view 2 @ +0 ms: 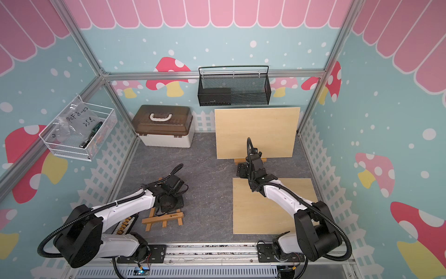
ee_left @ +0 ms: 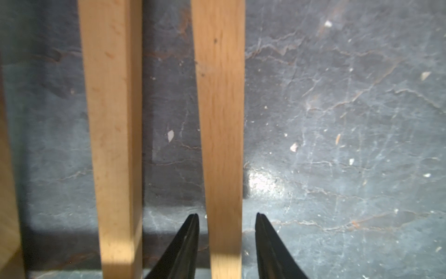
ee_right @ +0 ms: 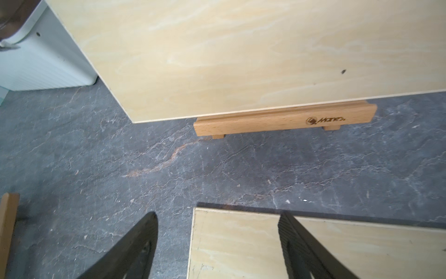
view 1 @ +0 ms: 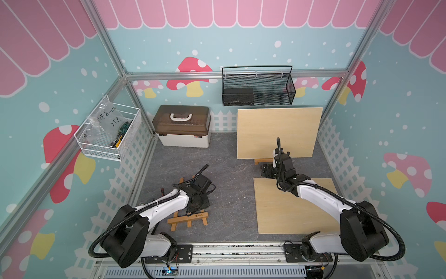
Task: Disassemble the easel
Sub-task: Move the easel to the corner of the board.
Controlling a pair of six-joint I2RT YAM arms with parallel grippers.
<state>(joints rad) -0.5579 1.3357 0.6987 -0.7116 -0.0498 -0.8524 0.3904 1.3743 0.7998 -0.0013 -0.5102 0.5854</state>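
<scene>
- Tabletop [view 1: 229, 169]: grey, slate look, carries everything below.
- Upright board [view 1: 277, 132] at 1 o'clock: tilted back, lower edge seated in ledge of standing easel [ee_right: 284, 119]. Not yet taken off, so this half of the job judged undone.
- Flat board [view 1: 284, 212] at 4 o'clock: lying on tabletop just in front of standing easel, apart from it. Probably the set-down spot for boards.
- Storage box [view 1: 183, 128] at 11 o'clock, lid shut. Black mesh basket [view 1: 265, 87] on back wall at 12 o'clock. White wire basket [view 1: 100, 151] on side wall at 9 o'clock, with bag and tools inside. None in play.
- Flat easel [view 1: 188, 221] at 7 o'clock: lying down on tabletop, mostly hidden under left arm, collapsed by the look of it.
- Right pincer [ee_right: 217, 217]: spread wide, empty, hovering over 10 o'clock corner of flat board, facing standing easel's ledge. Judged staged for a reach to upright board.
- Left pincer [ee_left: 226, 214]: pointed down at flat easel, narrowly parted, straddling one slat [ee_left: 220, 120] with a thin gap each side. No pinch seen; letting go or about to grab, cannot tell which.
</scene>
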